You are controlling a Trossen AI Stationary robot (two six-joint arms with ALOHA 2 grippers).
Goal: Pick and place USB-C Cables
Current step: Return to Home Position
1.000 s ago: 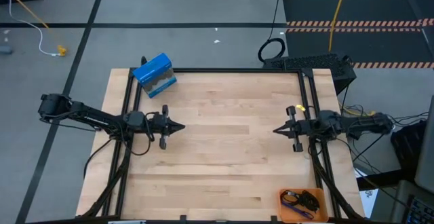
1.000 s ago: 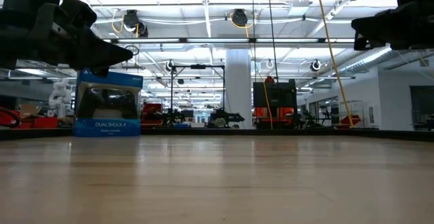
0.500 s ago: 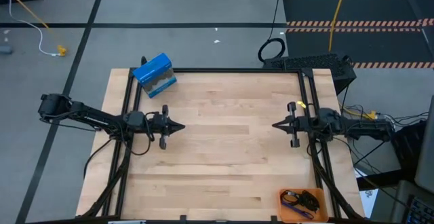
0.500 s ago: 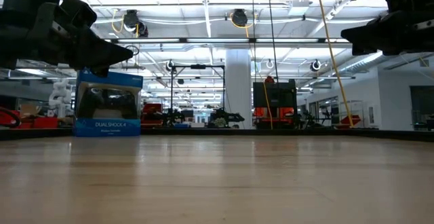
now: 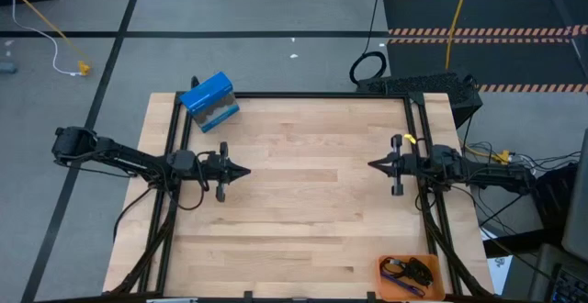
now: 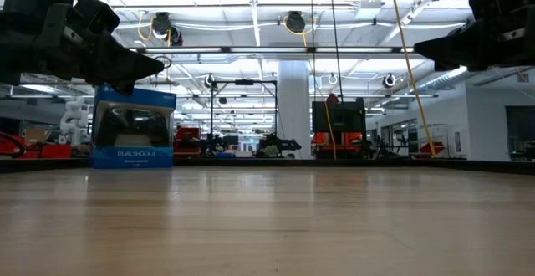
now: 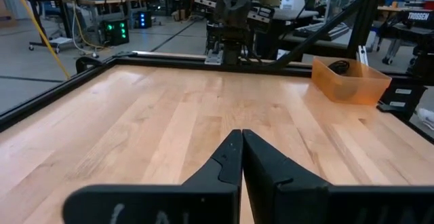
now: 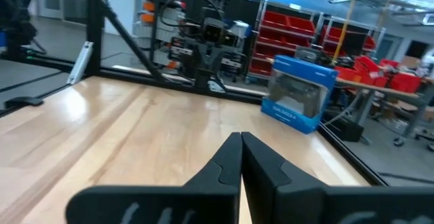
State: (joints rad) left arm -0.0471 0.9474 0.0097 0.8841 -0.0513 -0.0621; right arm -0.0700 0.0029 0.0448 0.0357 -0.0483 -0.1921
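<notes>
The USB-C cables lie bundled in an orange bin at the table's near right corner: black coils and a purple-blue one. The left wrist view shows the orange bin with a dark coil showing at its top. My left gripper hovers shut over the table's left part, pointing right. My right gripper hovers shut over the right part, pointing left. Both are far from the bin. Their shut fingertips show in the left wrist view and the right wrist view.
A blue DualShock 4 box stands at the table's far left corner. A black frame rail runs along the table's edges. A black cable ring and a dark keyboard-like unit lie beyond the far right corner. Bare wood lies between the grippers.
My right gripper has moved a little toward the table's far edge and slightly left, staying shut. The left arm has kept still.
</notes>
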